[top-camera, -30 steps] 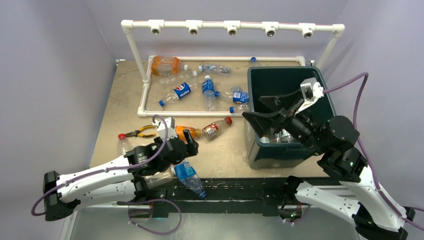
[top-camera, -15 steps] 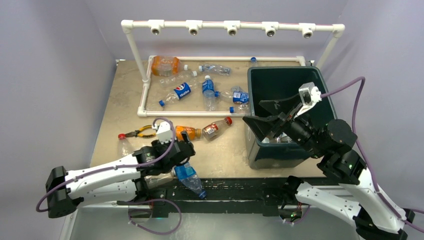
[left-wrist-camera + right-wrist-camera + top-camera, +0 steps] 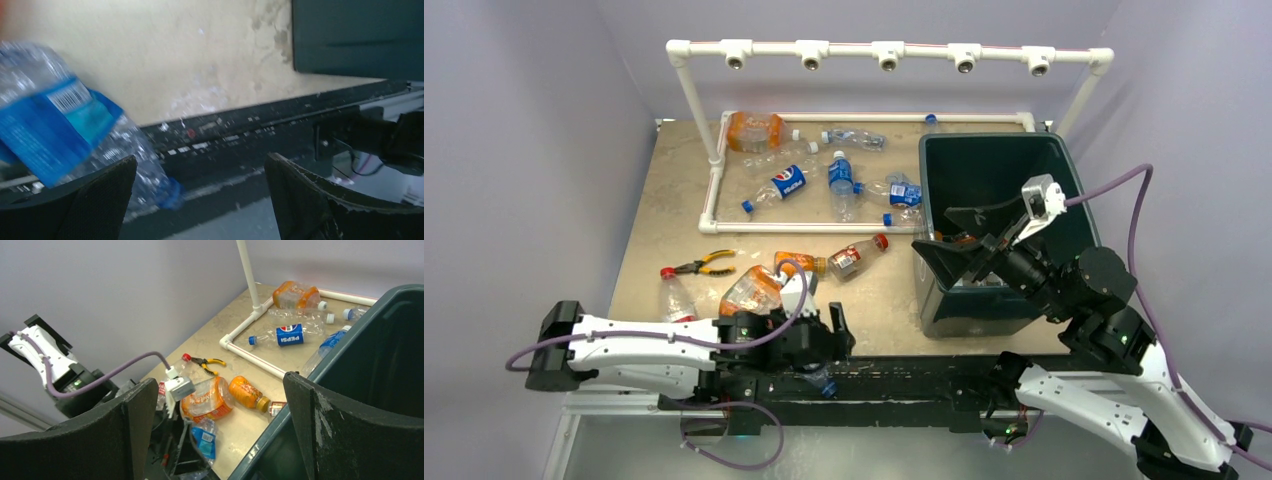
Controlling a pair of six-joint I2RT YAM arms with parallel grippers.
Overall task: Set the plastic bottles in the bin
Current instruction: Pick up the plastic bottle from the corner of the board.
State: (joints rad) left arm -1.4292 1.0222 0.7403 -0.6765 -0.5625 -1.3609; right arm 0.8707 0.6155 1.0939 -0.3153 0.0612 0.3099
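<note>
Left pincer: jaws apart, empty, low over the tabletop's near edge. Blue-label bottle: just beside one finger of that pincer, ungripped. Other bottles: about a dozen loose beyond it, most inside a pipe frame. Right pincer: jaws apart, empty, above the bin. Bin contents: a few bottles, partly hidden. Progress, judged: early; most remain outside.
</note>
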